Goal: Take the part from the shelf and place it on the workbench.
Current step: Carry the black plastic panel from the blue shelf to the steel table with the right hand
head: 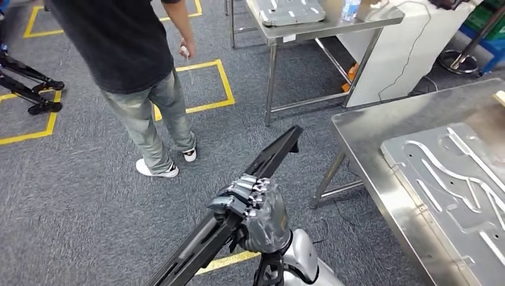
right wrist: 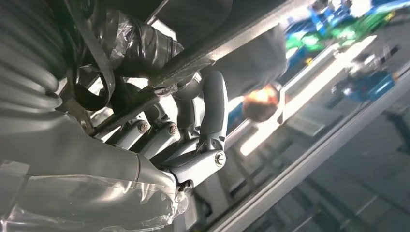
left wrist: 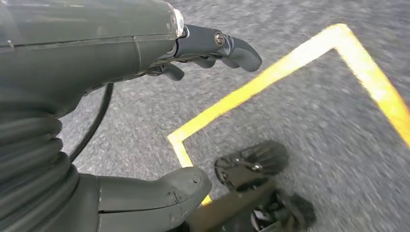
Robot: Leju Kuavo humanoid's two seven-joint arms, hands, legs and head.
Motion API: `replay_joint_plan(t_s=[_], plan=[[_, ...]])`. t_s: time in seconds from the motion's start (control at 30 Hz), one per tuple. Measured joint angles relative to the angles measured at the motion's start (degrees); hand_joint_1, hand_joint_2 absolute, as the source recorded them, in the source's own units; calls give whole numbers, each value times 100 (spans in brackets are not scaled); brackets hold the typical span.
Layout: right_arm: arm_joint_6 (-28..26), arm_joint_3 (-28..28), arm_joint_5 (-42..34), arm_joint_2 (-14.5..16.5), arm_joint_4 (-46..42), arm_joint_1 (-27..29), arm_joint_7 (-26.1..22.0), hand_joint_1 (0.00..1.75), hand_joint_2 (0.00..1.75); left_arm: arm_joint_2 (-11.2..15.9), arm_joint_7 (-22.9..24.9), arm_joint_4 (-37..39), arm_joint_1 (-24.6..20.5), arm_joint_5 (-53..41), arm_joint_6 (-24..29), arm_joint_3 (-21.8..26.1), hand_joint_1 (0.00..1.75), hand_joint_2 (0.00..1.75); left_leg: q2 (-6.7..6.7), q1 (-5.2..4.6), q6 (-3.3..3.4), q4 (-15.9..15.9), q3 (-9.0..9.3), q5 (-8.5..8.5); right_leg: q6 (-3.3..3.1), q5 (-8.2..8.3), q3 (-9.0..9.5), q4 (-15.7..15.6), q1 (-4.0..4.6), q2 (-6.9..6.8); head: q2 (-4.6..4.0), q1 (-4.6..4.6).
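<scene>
My right hand (head: 253,208) sits at the lower centre of the head view, fingers wrapped over the top edge of the part (head: 235,211), a long black slotted bar. The bar runs diagonally from the bottom edge of the frame up to its far end near the picture's middle, held in the air above the grey carpet (head: 89,196). In the right wrist view the same fingers (right wrist: 212,111) curl around the bar's dark edge (the grip is firm on that edge).

My left hand (left wrist: 145,53) appears in the left wrist view, at the upper left of the frame. Its fingers (left wrist: 237,48) are extended and apart, the thumb (left wrist: 164,193) lies well below them, and nothing is between them. Yellow floor tape (left wrist: 270,82) crosses the carpet beneath.

The workbench (head: 381,161), a steel table, occupies the right side of the head view and carries a grey grooved plate (head: 458,190). The part is left of it, not touching it.

A person (head: 137,71) stands at the upper left. A second steel table (head: 309,30) stands at top centre.
</scene>
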Motion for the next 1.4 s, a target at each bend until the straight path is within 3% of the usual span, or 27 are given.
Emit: replay_joint_plan(t_s=[0.07,0.1,0.13,0.17,0.2,0.27,0.33,0.4,0.43,0.5,0.57,0.63,0.67,0.7,0.77,0.83,0.87,0.93,1.0,1.07,1.1,1.17,1.2,1.23,1.3,1.37,1.4], plan=[[0,-61,107,-16,-7,40,49,175,175,1,-2,0,16,4,-4,1,0,175,-264,14,-20,740,-343,-342,-33,6,9,-6,-2,124,0,-1],[0,-98,165,-32,-7,78,70,175,175,1,-2,0,34,7,-8,1,0,175,-319,17,-31,1086,-521,-455,-39,4,5,5,-3,203,0,-1],[0,-147,225,-54,-7,122,91,175,175,2,-2,0,50,11,-13,1,0,175,-332,23,-39,1237,-614,-449,-36,-2,2,21,-5,281,-1,-1],[0,-202,274,-80,-10,166,106,175,175,5,-2,0,61,15,-18,1,0,175,-339,32,-48,1170,-606,-327,-25,-12,-1,44,-11,365,0,-1],[0,-264,321,-107,-19,208,123,175,175,9,-2,0,65,17,-25,1,0,175,-367,48,-58,883,-493,-113,-4,-31,-3,78,-22,444,-1,-1],[0,-409,406,-160,-52,283,152,175,175,16,-3,0,68,20,-38,4,0,175,-585,91,-70,149,-177,230,63,-89,-40,187,-40,585,-1,-2],[0,-576,500,-213,-104,350,163,175,175,19,-5,0,69,21,-52,9,0,175,-758,104,-34,-175,-39,289,137,-115,-114,268,-48,697,0,-1],[0,-738,652,-277,-174,417,167,175,175,19,-8,0,68,16,-65,12,0,175,-692,85,46,-187,-41,289,204,-92,-164,266,-62,800,0,-1],[0,-804,739,-314,-212,442,176,175,175,17,-8,0,64,11,-70,12,0,175,-633,82,90,-210,-33,305,230,-101,-178,279,-65,778,-1,0],[7,-930,903,-416,-303,434,235,175,175,13,-8,0,52,-1,-79,12,0,175,-503,89,179,-268,-14,338,283,-269,-311,545,-57,532,-1,5],[49,-1066,987,-565,-405,359,366,175,175,13,-5,0,51,-14,-87,12,0,175,-361,69,229,-285,-7,337,328,-606,-646,1216,-60,243,0,8],[160,-1237,980,-777,-531,253,529,175,175,14,-1,0,59,-21,-96,12,0,175,-214,49,247,-284,-5,325,356,-758,-932,1755,-78,168,-1,7],[234,-1343,948,-905,-605,194,599,175,175,14,1,0,58,-18,-98,12,0,175,-149,44,250,-284,0,317,359,-681,-935,1748,-83,154,-1,8],[300,-1461,908,-1032,-683,131,649,175,175,14,1,0,54,-14,-101,12,0,175,-93,40,250,-283,12,308,349,-511,-818,1519,-83,124,-1,8],[383,-1697,834,-1249,-830,2,697,175,175,11,1,0,48,-7,-107,12,0,175,7,26,227,-283,52,279,286,-153,-405,737,-34,-88,-1,8],[406,-1848,806,-1380,-942,-97,705,175,175,8,1,0,48,-3,-109,12,0,175,102,4,182,-283,81,250,208,-26,-168,251,38,-269,-1,8],[408,-1897,805,-1446,-988,-120,719,175,175,8,1,0,45,1,-110,12,0,175,155,-5,157,-289,92,237,184,-46,-161,203,64,-272,-1,7],[405,-2005,791,-1610,-1105,-121,780,175,175,7,-2,0,35,10,-119,12,0,175,231,-8,105,-296,119,204,139,-26,-161,172,41,-144,-1,7],[439,-2250,638,-1855,-1275,-101,857,175,175,7,-14,0,34,26,-134,12,0,175,49,-3,62,-80,47,37,82,1,-119,113,-16,-30,-1,4],[569,-2646,284,-2125,-1437,-47,867,175,175,8,-26,0,50,51,-146,12,0,175,-228,6,47,577,-256,-307,41,7,-93,90,-40,72,-1,1],[675,-2894,58,-2262,-1503,4,839,175,175,8,-28,0,67,61,-151,12,0,175,-288,8,46,978,-459,-464,29,3,-92,97,-37,129,-1,-1],[911,-3438,-335,-2535,-1621,140,777,175,175,8,-34,0,102,68,-158,12,0,175,-326,9,46,1397,-713,-504,29,-17,-90,121,-37,269,0,0],[1045,-3748,-494,-2699,-1675,205,774,175,175,8,-38,0,110,72,-159,12,0,175,-335,9,55,1259,-682,-342,42,-35,-89,144,-43,344,0,-1],[1187,-4069,-630,-2866,-1716,264,791,175,175,9,-42,0,111,75,-159,12,0,175,-369,11,70,930,-558,-108,64,-59,-87,174,-54,416,0,-1],[1474,-4769,-896,-3230,-1762,367,835,175,175,13,-49,0,113,85,-159,12,0,175,-590,24,104,190,-254,246,128,-113,-107,253,-75,545,0,1],[1661,-5395,-1078,-3520,-1767,438,823,175,175,15,-53,0,118,93,-158,12,0,175,-743,14,134,-106,-126,307,206,-126,-156,293,-101,663,0,1],[1707,-5639,-1117,-3626,-1771,467,809,175,175,16,-55,0,117,95,-158,12,0,175,-712,0,154,-129,-112,304,247,-113,-175,287,-113,729,0,0]])
